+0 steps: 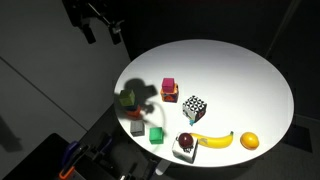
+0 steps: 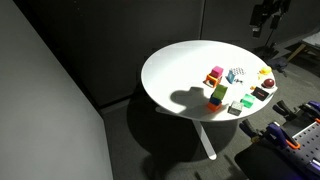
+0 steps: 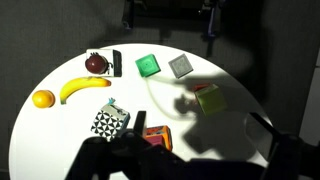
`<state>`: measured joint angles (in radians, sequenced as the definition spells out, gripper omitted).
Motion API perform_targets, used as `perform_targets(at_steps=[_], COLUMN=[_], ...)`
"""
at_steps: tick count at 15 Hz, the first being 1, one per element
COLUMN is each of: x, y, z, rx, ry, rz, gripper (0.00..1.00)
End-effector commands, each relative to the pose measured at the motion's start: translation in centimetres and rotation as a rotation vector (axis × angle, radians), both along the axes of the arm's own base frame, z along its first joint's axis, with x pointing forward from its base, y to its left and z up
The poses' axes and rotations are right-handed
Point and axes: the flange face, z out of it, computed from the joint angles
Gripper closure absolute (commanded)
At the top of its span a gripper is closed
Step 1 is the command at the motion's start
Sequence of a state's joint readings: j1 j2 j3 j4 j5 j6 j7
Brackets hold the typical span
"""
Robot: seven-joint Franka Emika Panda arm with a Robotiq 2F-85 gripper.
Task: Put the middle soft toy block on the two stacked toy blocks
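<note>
The black-and-white checkered cube (image 1: 195, 108) sits on the round white table (image 1: 240, 80), right beside the stack of a magenta-pink cube on a red cube (image 1: 169, 91). Both exterior views show them, with the checkered cube (image 2: 236, 75) next to the stack (image 2: 215, 78). In the wrist view the checkered cube (image 3: 108, 121) lies left of the stack (image 3: 155, 138). My gripper (image 1: 102, 28) hangs high above the table's edge, open and empty, far from both. It also shows in an exterior view (image 2: 264, 18) and in the wrist view (image 3: 197, 118).
A plain green cube (image 3: 148, 66), a grey cube (image 3: 181, 66) and a green-topped block (image 3: 209, 100) stand on the table. A white block with a dark red round thing (image 3: 97, 63), a banana (image 3: 84, 88) and an orange (image 3: 43, 99) lie nearby.
</note>
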<state>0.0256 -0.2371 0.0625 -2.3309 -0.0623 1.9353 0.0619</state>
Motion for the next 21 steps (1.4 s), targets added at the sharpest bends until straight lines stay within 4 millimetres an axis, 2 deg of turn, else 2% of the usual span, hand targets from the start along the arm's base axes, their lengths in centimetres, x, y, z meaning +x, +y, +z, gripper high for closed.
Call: perform_targets(at_steps=[1,5,10,17,21], x=[2.3,4.4,6.5,8.2,9.0], y=[-1.0,-2.2,-4.6,-8.0,-9.7], z=[-0.5,-2.3,-4.9,-8.7,-10.7], rx=[0.000,-0.009,-0.049,-0.103,-0.081], ry=[-0.074,-0.121,-0.128,-0.100,-0.088], rz=[-0.006,-0.017,-0.082,-0.280,-0.325], gripper=[0.00,0.00,0.00,0.00,0.00])
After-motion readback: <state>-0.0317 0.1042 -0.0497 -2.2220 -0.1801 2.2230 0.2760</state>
